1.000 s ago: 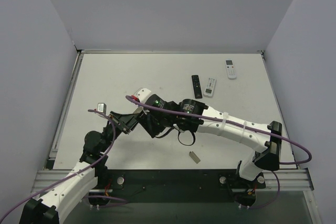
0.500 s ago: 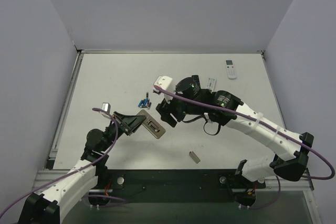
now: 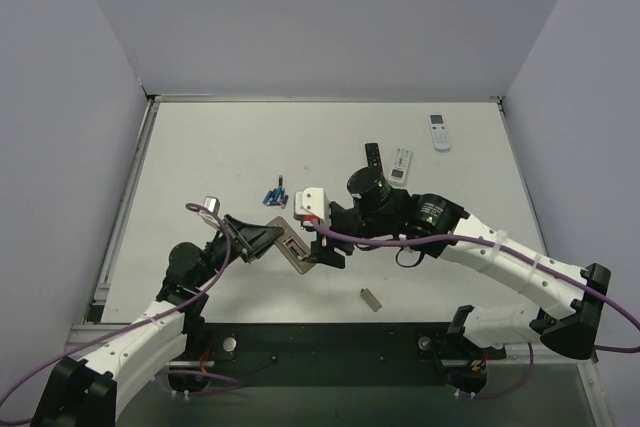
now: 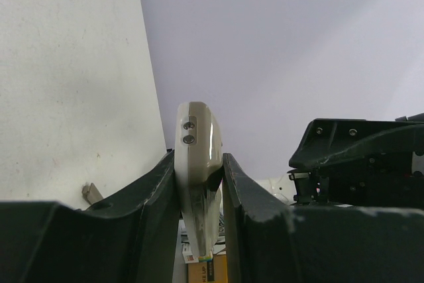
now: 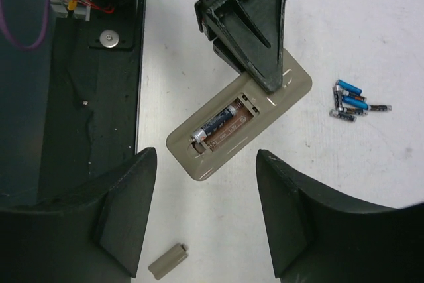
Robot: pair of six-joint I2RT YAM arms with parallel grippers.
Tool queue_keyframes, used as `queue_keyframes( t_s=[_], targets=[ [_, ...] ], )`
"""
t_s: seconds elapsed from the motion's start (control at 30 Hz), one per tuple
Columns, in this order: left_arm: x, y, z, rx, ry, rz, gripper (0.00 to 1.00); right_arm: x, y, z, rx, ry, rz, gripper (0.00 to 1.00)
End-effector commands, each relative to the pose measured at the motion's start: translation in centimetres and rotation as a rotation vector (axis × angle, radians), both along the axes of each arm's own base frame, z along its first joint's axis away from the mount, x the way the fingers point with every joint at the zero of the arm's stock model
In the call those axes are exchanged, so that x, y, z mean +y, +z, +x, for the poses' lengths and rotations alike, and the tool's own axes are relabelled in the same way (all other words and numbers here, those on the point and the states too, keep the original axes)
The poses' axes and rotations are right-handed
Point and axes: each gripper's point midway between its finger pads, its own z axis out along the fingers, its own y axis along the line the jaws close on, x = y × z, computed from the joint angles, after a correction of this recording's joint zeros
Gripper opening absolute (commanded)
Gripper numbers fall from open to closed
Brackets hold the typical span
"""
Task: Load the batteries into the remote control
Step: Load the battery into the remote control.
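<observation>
lettering on the battery [image 5: 220,124] in the remote control [image 5: 296,84] blurs unreadably.

A second ago you had the right hand [image 3: 328,247] reaching across the remote control [image 3: 293,248], with its arm covering it. It then swung off to the right of the remote control. Now it is back, hovering just right of it, jaws a little wider apart. The loose batteries [image 3: 276,196] just beyond the remote control, hidden under that arm at first, are now in plain sight. Your left hand [image 3: 255,239], at the remote control's left end, has drifted slightly rightward with it.
</observation>
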Motion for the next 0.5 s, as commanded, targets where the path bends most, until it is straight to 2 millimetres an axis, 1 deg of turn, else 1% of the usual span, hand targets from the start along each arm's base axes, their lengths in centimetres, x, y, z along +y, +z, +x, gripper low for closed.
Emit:
queue_keyframes(
  t_s=[0.0,0.1,0.13,0.27,0.33,0.47],
  targets=[
    [-0.5,2.4,-0.9,-0.098,-0.057,-0.026,0.00,1.3,1.2,-1.4,-0.045,0.167,0.080,0.54],
    [-0.7,3.0,-1.2,-0.117,-0.077,-0.026,0.00,1.5,1.2,-1.7,-0.030,0.219,0.096,0.48],
    [-0.8,3.1,-1.2,-0.120,-0.083,-0.025,0.00,1.5,1.1,-1.7,-0.023,0.227,0.096,0.43],
    [-0.9,3.6,-1.5,-0.139,-0.095,-0.029,0.00,1.8,0.4,-1.8,-0.003,0.251,0.078,0.37],
    [-0.9,3.7,-1.5,-0.146,-0.099,-0.028,0.00,1.8,0.0,-1.8,0.003,0.258,0.065,0.34],
    [-1.0,4.2,-1.7,-0.164,-0.109,-0.031,0.00,2.0,-1.0,-1.7,0.021,0.265,0.039,0.34]
  ],
)
